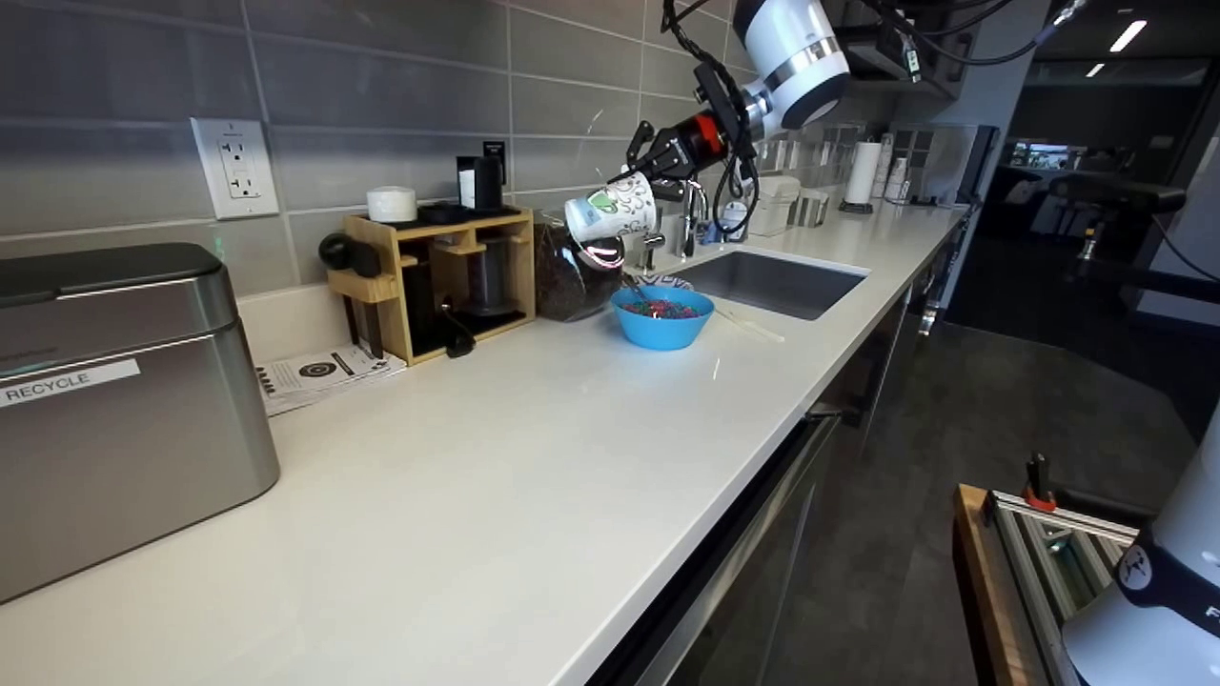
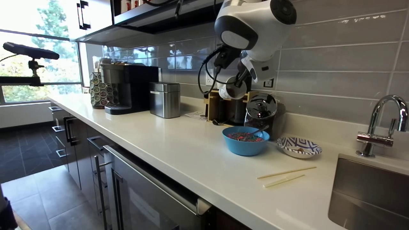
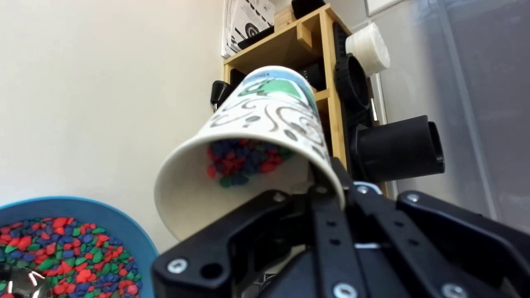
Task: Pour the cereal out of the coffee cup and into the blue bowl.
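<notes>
Gripper (image 3: 330, 176) pinching the wall of the printed, tapered coffee cup (image 3: 265, 111) above the pale, glossy surface (image 1: 429, 495). From the wrist view alone we make out red, green and blue cereal (image 3: 246, 159) inside. In an exterior view we see the cup's long axis nearly level, mouth toward the sink (image 1: 777, 284). The smooth blue bowl (image 1: 664, 332) stands lower, holding more pebble-like cereal.

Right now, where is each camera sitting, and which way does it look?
Exterior view: near the recycling bin, looking along the counter toward the sink; the arm and gripper show.
Exterior view: by the sink, looking back along the counter toward the window; arm and gripper show.
Wrist view: on the arm behind the gripper, looking at the tilted coffee cup; only the gripper shows.
Both exterior views share the blue bowl, coffee cup and sink.
</notes>
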Robot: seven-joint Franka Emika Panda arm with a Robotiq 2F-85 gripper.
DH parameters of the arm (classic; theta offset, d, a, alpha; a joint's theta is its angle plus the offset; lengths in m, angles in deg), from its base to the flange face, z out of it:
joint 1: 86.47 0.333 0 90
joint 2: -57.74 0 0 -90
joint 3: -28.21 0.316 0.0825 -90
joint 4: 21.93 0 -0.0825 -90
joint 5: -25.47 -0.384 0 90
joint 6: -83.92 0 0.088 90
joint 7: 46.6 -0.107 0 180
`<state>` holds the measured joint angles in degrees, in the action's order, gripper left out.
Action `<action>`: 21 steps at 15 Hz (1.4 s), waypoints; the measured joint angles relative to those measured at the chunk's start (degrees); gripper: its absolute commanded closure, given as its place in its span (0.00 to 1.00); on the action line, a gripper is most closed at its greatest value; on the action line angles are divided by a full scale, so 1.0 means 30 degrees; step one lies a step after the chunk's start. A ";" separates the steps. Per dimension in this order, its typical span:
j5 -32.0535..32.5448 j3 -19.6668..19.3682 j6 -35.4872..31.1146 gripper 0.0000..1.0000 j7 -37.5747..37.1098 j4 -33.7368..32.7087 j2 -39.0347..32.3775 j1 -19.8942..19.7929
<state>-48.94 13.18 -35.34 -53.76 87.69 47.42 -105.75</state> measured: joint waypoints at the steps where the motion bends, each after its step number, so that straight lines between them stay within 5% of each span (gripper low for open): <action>1: 0.0002 -0.0004 0.0000 1.00 0.0001 -0.0002 -0.0005 0.0010; 6: -0.0004 -0.0209 0.1454 1.00 -0.0409 -0.0199 -0.0476 -0.0166; 14: -0.1822 -0.0751 0.7015 1.00 -0.1183 -0.2224 -0.2840 -0.1923; 21: -0.4042 -0.0683 0.8435 1.00 -0.1869 -0.4089 -0.5234 -0.2490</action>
<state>-61.07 11.13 -10.03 -59.37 75.42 31.71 -113.22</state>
